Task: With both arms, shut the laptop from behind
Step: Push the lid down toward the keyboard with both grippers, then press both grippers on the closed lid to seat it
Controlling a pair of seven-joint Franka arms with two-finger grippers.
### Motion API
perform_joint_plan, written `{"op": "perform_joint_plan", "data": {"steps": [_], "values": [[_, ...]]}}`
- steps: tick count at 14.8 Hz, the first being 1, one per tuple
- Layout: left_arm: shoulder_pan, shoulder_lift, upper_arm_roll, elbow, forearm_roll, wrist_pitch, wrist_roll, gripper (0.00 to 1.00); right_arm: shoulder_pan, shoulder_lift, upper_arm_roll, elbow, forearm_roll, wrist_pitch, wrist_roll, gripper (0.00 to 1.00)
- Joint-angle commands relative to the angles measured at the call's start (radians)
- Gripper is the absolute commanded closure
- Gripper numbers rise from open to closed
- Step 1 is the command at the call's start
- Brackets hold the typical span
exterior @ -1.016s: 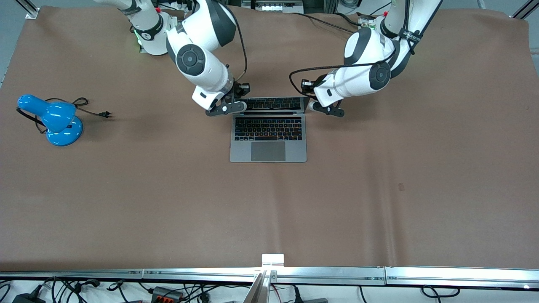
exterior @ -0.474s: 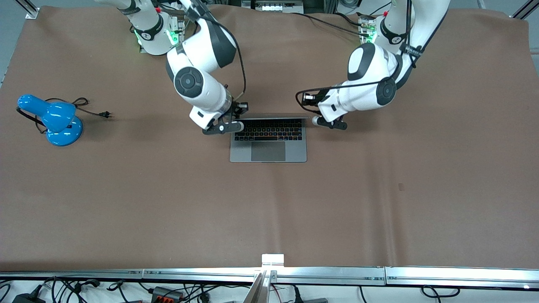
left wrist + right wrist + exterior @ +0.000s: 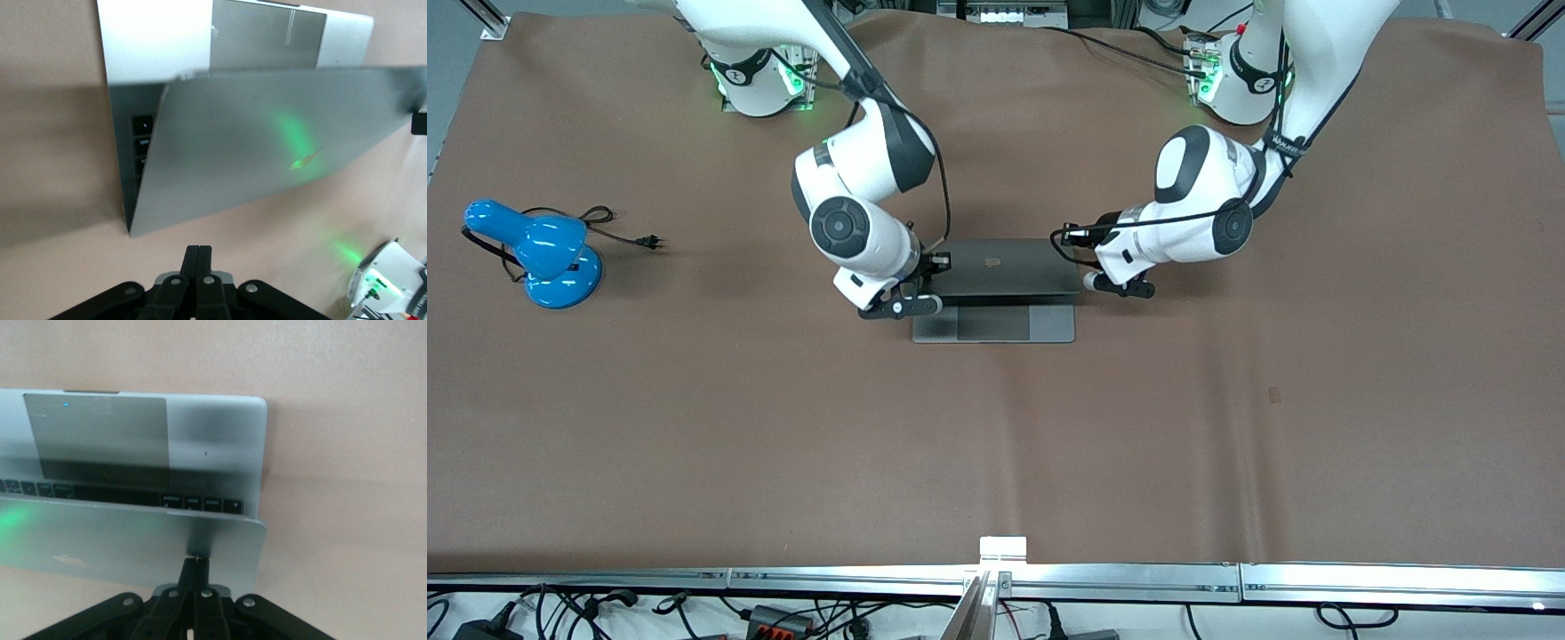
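A blue desk lamp (image 3: 538,252) with a black cord sits toward the right arm's end of the brown worktop (image 3: 996,427). The right claw (image 3: 901,307), fingers pressed together, touches the lid of the thin silver-grey laptop (image 3: 996,289) at its corner. The laptop lies mid-worktop, lid tilted low over the keys, trackpad still exposed. The left claw (image 3: 1119,286), also closed, sits just beside the lid's other end.

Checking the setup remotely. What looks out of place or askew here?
Only the blue desk lamp, lying unplugged at the right arm's end of the table. The laptop sits square, lid half lowered between the shut left pincer and right pincer.
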Motion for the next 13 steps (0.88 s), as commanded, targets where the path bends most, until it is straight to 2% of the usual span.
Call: {"op": "perform_joint_plan", "data": {"steps": [1, 4, 7, 13], "values": [[-0.014, 0.066, 0.008, 0.058, 0.070, 0.011, -0.028, 1.00, -0.001, 0.089, -0.002, 0.094, -0.016, -0.004, 0.008, 1.00], [-0.044, 0.095, 0.016, 0.066, 0.073, 0.045, -0.045, 1.00, 0.001, 0.150, -0.008, 0.124, -0.019, -0.004, 0.008, 1.00], [-0.101, 0.138, 0.053, 0.067, 0.074, 0.117, -0.044, 1.00, 0.005, 0.173, -0.008, 0.124, -0.063, 0.014, 0.010, 1.00], [-0.241, 0.173, 0.188, 0.105, 0.074, 0.137, -0.041, 1.00, 0.011, 0.198, -0.007, 0.124, -0.066, 0.052, 0.010, 1.00]]}}
